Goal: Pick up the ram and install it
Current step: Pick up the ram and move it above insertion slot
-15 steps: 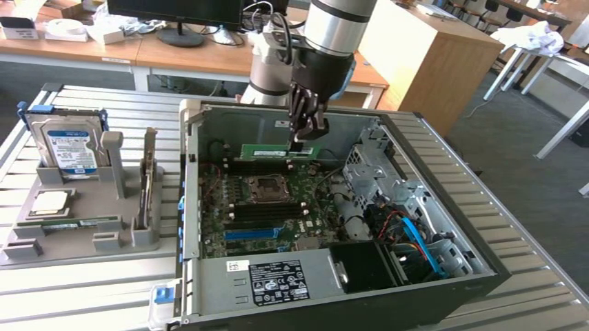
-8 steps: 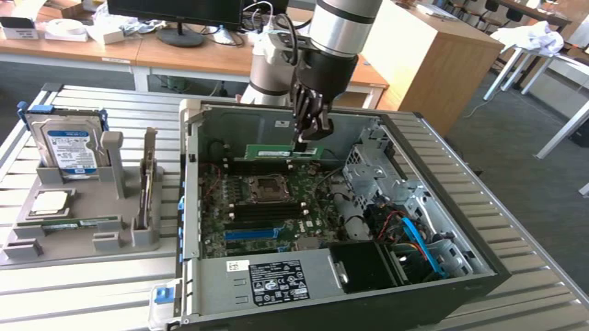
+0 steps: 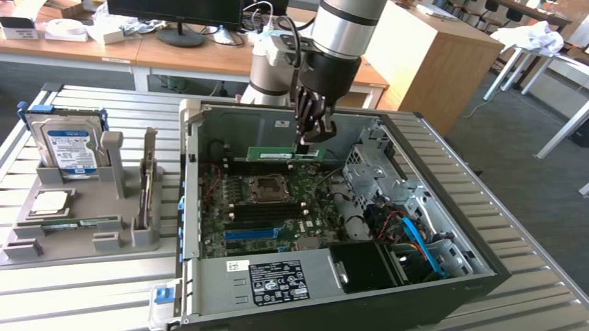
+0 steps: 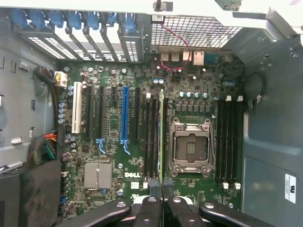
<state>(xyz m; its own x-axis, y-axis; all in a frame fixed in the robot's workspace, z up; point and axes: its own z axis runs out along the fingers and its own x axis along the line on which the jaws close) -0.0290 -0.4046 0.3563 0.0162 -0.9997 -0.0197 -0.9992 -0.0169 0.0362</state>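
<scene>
Where the exterior view takes in the whole table (image 3: pixel 83 289), with the open case (image 3: pixel 230 124) lying on it and a grey fixture (image 3: pixel 55 241) at that view's left carrying a hard drive (image 3: pixel 65 148) and a square chip (image 3: pixel 51 202), the wrist view looks straight down into the case at the board (image 4: pixel 109 142). From outside, the arm (image 3: pixel 345 27) reaches down over the far side of the case, and the ram (image 3: pixel 276 153) shows its flat green face, level and lengthwise, hanging from the claw (image 3: pixel 304 143) near the far wall. It looks to sit above the board rather than in it, though the exterior view does not settle this.

The wrist view gives what that view cannot: the ram (image 4: pixel 161 132) edge-on, a thin pale line running away from the claw (image 4: pixel 163 198). It lies between the empty socket (image 4: pixel 189 146) and a row of black slots (image 4: pixel 150 137), parallel to them and just beside the nearest one. A blue slot (image 4: pixel 125 118) and a silver heat sink (image 4: pixel 98 175) lie further off on the same side as the black slots. Whether the ram's edge touches a slot cannot be told.

The claw is closed narrow, its two black fingers (image 4: pixel 150 210) pinching the ram off-centre, with the stick's thickness alone between them
</scene>
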